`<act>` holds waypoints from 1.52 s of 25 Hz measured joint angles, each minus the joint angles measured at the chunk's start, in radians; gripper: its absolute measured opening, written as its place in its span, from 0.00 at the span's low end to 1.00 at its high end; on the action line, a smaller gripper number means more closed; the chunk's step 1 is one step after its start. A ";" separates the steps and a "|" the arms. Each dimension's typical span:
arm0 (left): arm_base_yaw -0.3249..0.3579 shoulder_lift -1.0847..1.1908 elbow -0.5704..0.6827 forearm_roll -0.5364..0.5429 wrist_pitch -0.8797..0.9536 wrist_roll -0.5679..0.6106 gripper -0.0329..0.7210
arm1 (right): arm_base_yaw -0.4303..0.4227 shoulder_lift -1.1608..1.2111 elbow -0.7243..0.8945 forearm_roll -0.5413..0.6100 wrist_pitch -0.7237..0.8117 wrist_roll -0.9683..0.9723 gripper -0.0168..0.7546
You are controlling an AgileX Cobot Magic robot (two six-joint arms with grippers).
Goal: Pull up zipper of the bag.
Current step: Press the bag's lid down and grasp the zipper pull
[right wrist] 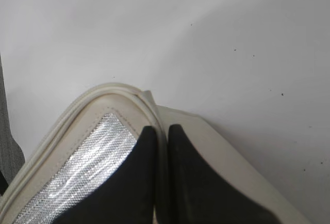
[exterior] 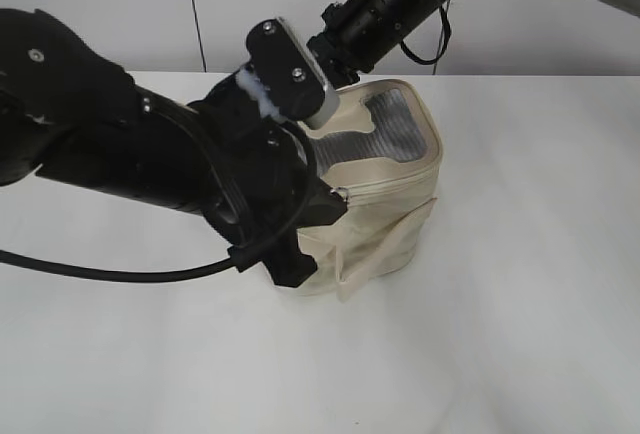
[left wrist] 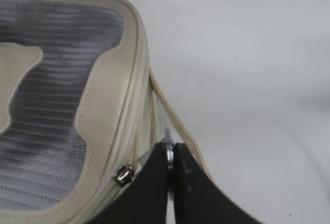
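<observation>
**Both claws closed on the bag's rim**

Exterior view: the bag [exterior: 375, 189] stands on the white table [exterior: 520, 304], wedged between the two arms. The left gripper [exterior: 318, 209] is pressed against the bag's near-left corner, right at the zipper [exterior: 395, 180] line; its fingertips are buried behind the black wrist body, so their gap is not readable here. The right gripper [exterior: 335, 79] comes down from the upper right onto the far-left edge of the grey mesh top, largely blocked by the left arm's camera housing. A black cable [exterior: 120, 274] loops away below the left arm.

Left wrist view: the left gripper [left wrist: 170, 157] has its fingers [left wrist: 193, 193] drawn together to a hairline gap, with a silver pull tab nipped between the tips. Just left of the claw, the small silver slider [left wrist: 124, 174] sits on the zipper [left wrist: 135, 146] track. The cream strap band [left wrist: 175, 121] runs diagonally above the right finger. The bag [left wrist: 103, 95] fills the area to the left, cut off by the frame.

Right wrist view: the right gripper [right wrist: 161, 141] is nearly closed, its fingers [right wrist: 134, 182] pinching a thin fold of the bag's cream rim. The bag [right wrist: 77, 126] spreads left of and below the claw, its mesh glaring silver. What exactly lies inside the pinch is hard to make out.
</observation>
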 joint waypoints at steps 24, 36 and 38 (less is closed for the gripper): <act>0.131 0.016 0.009 0.222 0.177 -0.243 0.03 | 0.011 0.001 0.000 -0.004 -0.049 0.303 0.08; -0.037 0.050 0.009 0.154 -0.024 -0.251 0.03 | 0.038 0.001 0.000 -0.014 -0.070 0.305 0.08; -0.037 0.050 0.009 0.149 -0.023 -0.255 0.03 | 0.038 0.001 0.000 -0.016 -0.070 0.307 0.08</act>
